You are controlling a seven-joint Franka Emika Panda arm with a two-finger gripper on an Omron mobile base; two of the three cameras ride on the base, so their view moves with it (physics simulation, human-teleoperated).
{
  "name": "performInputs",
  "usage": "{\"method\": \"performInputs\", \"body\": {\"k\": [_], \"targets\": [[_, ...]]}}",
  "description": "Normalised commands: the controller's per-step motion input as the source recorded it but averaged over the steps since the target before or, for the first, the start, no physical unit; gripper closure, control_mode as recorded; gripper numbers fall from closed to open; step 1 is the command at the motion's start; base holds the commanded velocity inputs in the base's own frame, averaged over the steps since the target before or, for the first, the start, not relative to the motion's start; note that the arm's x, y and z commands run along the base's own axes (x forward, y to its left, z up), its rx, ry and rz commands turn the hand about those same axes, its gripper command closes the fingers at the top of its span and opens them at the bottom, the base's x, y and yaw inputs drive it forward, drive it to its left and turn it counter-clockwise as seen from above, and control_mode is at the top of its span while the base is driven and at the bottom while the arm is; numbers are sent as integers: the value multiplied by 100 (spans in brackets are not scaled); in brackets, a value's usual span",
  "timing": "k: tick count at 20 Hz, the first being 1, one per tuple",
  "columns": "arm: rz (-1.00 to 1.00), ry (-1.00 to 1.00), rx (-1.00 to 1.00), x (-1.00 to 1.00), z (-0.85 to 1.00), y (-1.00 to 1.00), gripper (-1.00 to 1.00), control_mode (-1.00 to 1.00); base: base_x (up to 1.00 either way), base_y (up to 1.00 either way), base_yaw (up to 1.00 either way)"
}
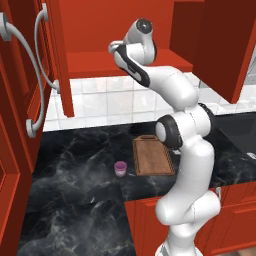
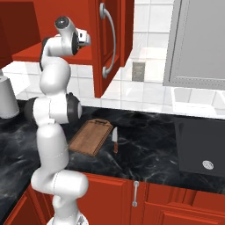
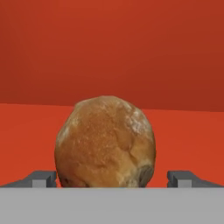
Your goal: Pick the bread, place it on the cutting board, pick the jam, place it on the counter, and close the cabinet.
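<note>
The bread [image 3: 105, 140], a round golden-brown roll, sits on the red shelf of the cabinet [image 1: 165, 62], whose doors stand open. My gripper [image 3: 113, 178] is open, with one fingertip [image 3: 43, 178] on each side of the roll and small gaps to it. The hand [image 1: 116, 49] reaches into the cabinet high above the counter [image 1: 75, 210]. The purple jam [image 1: 120, 168] stands on the counter just left of the wooden cutting board [image 1: 152, 156], which is bare.
An open cabinet door [image 1: 30, 75] with curved silver handles hangs at the left, another door [image 2: 107, 39] at the right of the arm. A knife [image 2: 114, 139] lies beside the board. A grey-fronted unit [image 2: 197, 44] and a dark recess [image 2: 202, 149] are further right.
</note>
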Motion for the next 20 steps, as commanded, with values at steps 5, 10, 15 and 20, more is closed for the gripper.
{"method": "performInputs", "body": {"k": [5, 10, 15, 20], "targets": [[-1, 0, 0, 23, 0, 0, -100, -100, 0, 0, 0], [0, 0, 0, 22, 0, 0, -100, -100, 0, 0, 0], [0, 0, -1, 18, 0, 0, -100, -100, 0, 0, 0], [0, 0, -4, 5, 0, 0, 100, -100, 0, 0, 0]]}}
